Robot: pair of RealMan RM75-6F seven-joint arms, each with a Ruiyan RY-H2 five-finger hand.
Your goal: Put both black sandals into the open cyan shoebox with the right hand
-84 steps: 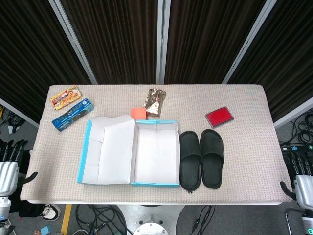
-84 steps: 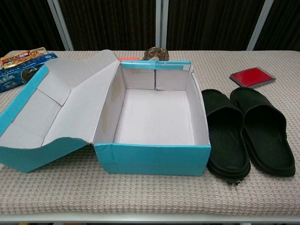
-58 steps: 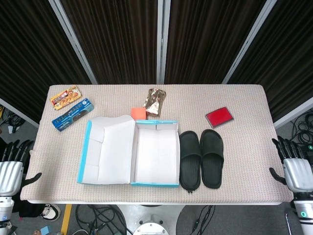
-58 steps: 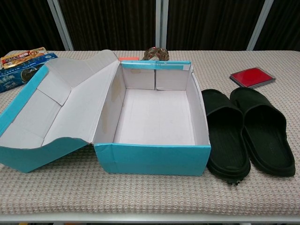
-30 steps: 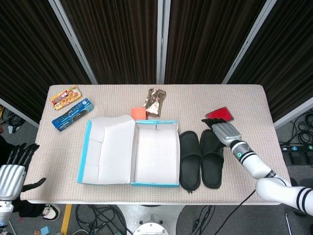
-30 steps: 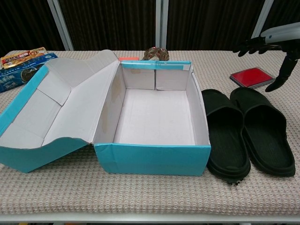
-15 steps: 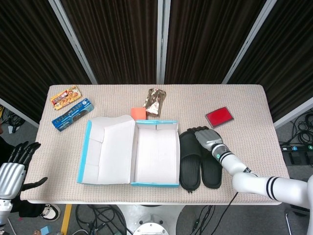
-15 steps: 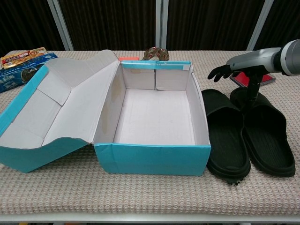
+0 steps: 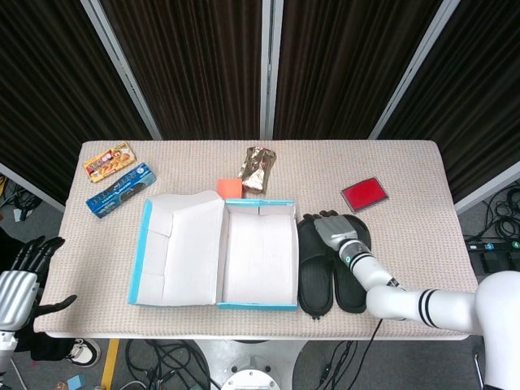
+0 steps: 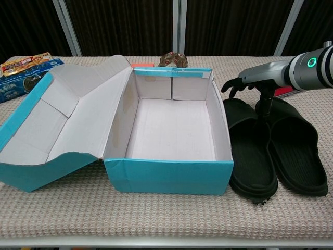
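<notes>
Head view: left hand (image 9: 18,286) idles open off the table at 8 o'clock. Box (image 9: 258,302) lies at 9 o'clock of both sandals (image 9: 315,276), whose long axes run 12-to-6. Right hand (image 9: 329,229), fingers spread and empty, hovers over their toe ends.

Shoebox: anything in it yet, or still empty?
Empty. The shoebox shows only its bare white floor in both views, and both sandals lie on the table beside it, under the right hand.
</notes>
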